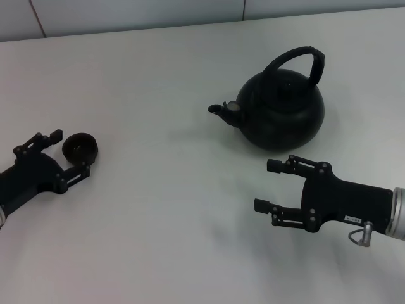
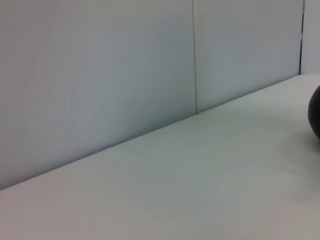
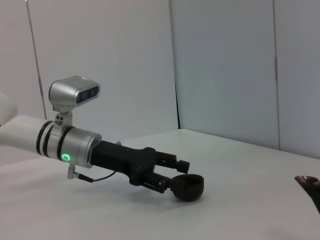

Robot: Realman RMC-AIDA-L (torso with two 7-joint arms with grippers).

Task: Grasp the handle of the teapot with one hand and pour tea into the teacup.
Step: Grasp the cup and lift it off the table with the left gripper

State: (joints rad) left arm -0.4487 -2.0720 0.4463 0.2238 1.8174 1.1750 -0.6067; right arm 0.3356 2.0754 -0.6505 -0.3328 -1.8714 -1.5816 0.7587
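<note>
The black teapot [image 1: 281, 107] stands at the back right of the table, its spout [image 1: 221, 111] pointing left and its arched handle [image 1: 302, 58] upright. My right gripper [image 1: 266, 185] is open, nearer to me than the pot and apart from it, holding nothing. The small black teacup [image 1: 80, 147] sits on the table at the left, between the fingertips of my open left gripper [image 1: 71, 153]. The right wrist view shows the left gripper [image 3: 173, 176] with the teacup [image 3: 189, 187] at its tips, and the spout [image 3: 307, 181]. A sliver of the teapot [image 2: 315, 117] shows in the left wrist view.
The white table [image 1: 164, 209] runs back to a pale panelled wall [image 1: 126, 12]. A wide stretch of bare tabletop lies between the teacup and the teapot.
</note>
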